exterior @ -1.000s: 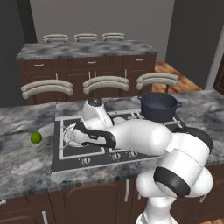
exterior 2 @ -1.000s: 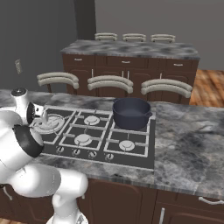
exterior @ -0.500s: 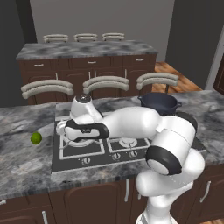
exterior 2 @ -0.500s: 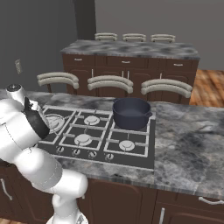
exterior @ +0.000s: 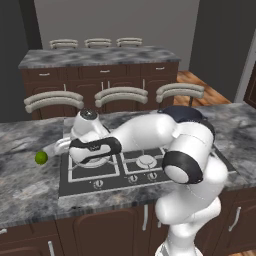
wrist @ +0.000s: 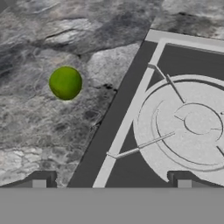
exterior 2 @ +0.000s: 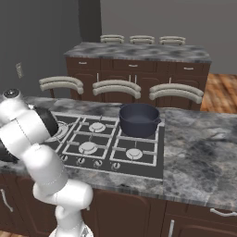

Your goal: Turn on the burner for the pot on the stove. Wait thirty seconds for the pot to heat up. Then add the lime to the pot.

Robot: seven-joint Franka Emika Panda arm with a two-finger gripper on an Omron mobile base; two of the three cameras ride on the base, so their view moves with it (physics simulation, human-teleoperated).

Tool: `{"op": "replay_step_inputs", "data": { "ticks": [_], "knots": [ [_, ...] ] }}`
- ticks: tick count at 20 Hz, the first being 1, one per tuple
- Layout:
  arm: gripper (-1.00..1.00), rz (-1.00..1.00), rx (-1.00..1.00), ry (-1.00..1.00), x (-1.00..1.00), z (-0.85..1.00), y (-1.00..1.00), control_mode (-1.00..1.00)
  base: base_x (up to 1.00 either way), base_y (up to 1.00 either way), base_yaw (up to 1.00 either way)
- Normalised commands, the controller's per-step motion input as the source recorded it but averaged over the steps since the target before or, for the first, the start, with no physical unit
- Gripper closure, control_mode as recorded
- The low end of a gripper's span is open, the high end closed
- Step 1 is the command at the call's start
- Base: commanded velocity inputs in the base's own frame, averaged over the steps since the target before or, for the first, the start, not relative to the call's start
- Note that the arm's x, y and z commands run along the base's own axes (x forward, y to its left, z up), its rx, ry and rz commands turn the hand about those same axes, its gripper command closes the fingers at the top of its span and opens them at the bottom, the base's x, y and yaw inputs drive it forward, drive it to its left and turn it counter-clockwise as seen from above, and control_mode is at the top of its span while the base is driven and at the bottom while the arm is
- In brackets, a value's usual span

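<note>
Lighting's flat and even on my feeds, rendered look, no single strong source I can pick out. Both base views are moderately bright; back wall and the left corner go dark grey. The arm [exterior: 150, 137] shows soft shading and mild highlights, no blown glare. It drops only a faint shadow on the stove [exterior: 120, 172]. The pot [exterior 2: 139, 119] reads dark, pale sheen on its rim. Base views look slightly soft, low resolution, no motion blur. Hand view is brighter: the lime [wrist: 65, 82] is crisp, with a small dark contact shadow on the countertop [wrist: 52, 131]. No edge distortion I can see; straight lines stay straight.
</note>
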Motion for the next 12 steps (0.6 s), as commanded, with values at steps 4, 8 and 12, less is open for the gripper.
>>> {"op": "replay_step_inputs", "data": {
  "ticks": [4, 8, 12],
  "knots": [
    [-1.0, 0.0, 0.0, 0.0, 0.01, -0.05, 0.42, -1.0, 0.0, 0.0, 0.0],
    [-1.0, 0.0, 0.0, -0.06, 0.19, -0.03, 0.55, -1.0, 0.0, 0.0, 0.0],
    [-1.0, -0.01, 0.0, -0.03, 0.24, 0.0, 0.56, -1.0, 0.0, 0.0, 0.0]
  ]
}}
